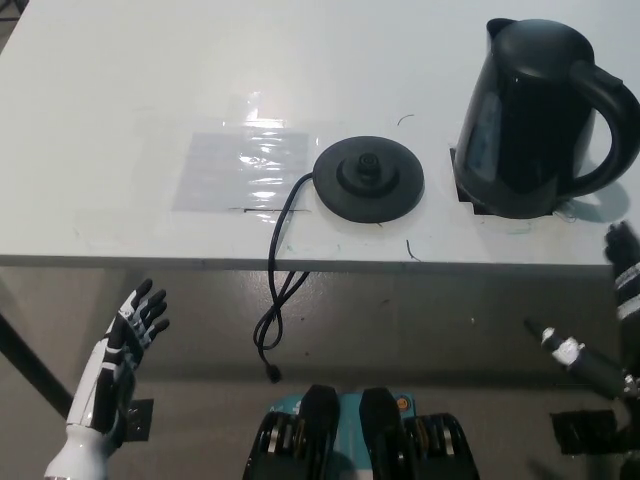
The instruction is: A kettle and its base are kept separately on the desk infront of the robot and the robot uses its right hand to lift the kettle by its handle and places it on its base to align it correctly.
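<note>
Left hand idle, right hand moving: kettle [535, 115] stands just above right hand [625, 262], grip unclear.

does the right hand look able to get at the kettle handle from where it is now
Probably yes: the right hand sits just below the kettle handle, which faces that side with nothing between them.

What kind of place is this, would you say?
Probably a lab or test workspace, not a kitchen: a plain white desk holds only a black kettle and its corded base, with marks drawn on the desktop and a bare grey floor below.
</note>
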You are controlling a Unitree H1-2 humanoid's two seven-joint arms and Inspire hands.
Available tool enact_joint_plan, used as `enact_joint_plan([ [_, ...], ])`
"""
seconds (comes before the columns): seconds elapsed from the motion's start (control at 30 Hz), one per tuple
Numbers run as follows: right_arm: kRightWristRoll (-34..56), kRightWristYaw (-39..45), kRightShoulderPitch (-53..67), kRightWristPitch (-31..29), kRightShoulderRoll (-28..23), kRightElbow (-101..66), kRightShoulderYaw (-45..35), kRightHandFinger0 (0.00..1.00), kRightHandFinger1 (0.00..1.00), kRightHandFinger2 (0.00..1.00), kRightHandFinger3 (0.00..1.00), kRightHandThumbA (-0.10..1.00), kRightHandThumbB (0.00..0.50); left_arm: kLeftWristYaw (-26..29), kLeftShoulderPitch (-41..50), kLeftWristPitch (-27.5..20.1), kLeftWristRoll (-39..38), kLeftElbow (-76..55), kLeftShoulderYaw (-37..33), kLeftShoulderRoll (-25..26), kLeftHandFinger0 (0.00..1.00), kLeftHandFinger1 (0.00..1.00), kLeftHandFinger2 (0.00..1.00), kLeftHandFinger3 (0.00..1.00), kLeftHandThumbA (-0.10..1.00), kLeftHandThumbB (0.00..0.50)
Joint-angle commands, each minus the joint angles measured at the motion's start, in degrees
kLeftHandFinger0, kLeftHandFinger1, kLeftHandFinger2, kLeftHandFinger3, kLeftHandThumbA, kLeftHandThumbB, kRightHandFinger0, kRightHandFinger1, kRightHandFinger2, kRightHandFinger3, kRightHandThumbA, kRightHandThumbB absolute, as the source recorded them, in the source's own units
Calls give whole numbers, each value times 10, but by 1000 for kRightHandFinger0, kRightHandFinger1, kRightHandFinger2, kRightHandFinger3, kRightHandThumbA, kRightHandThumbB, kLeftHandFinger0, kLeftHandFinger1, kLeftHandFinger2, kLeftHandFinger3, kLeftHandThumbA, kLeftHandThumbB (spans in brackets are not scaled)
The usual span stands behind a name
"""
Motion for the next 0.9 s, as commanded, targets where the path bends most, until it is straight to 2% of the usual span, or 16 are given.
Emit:
enact_joint_plan([
  [0.0,5,-21,-54,3,-20,-55,-29,1000,1000,1000,1000,1000,366,-21,-11,-17,-26,-34,-5,4,1000,1000,1000,1000,1000,91],
  [0.07,16,-22,-68,13,-25,-56,-36,1000,1000,1000,1000,1000,368,-20,-11,-15,-22,-37,-7,3,1000,1000,1000,1000,1000,87],
  [0.17,30,-23,-103,40,-37,-50,-50,1000,1000,1000,1000,1000,357,-21,-12,-8,-19,-38,-9,4,1000,1000,1000,1000,1000,114],
  [0.27,33,-25,-140,71,-46,-38,-58,1000,1000,1000,1000,1000,367,-21,-13,-5,-20,-39,-7,6,1000,1000,1000,1000,1000,101],
  [0.4,48,-19,-179,101,-55,-15,-61,1000,1000,1000,1000,1000,355,-22,-14,-11,-20,-35,-6,7,1000,1000,1000,1000,1000,103],
  [0.43,48,-20,-202,113,-61,1,-62,1000,1000,1000,1000,1000,367,-22,-14,-8,-22,-35,-5,7,1000,1000,1000,1000,1000,84],
  [0.6,50,-15,-254,128,-73,54,-60,1000,1000,1000,1000,1000,381,-19,-13,-6,-17,-36,-3,8,1000,1000,1000,1000,1000,89],
  [0.73,58,-4,-288,145,-82,101,-56,1000,1000,1000,1000,1000,373,-23,-13,-17,-17,-29,-4,10,1000,1000,1000,1000,1000,61],
  [0.77,58,-3,-291,146,-83,105,-56,1000,1000,1000,1000,1000,386,-23,-12,-16,-17,-29,-5,10,1000,1000,1000,1000,1000,70],
  [0.87,60,2,-303,147,-84,131,-51,1000,1000,1000,1000,1000,434,-23,-15,-7,-16,-29,-3,14,1000,1000,1000,1000,1000,31],
])
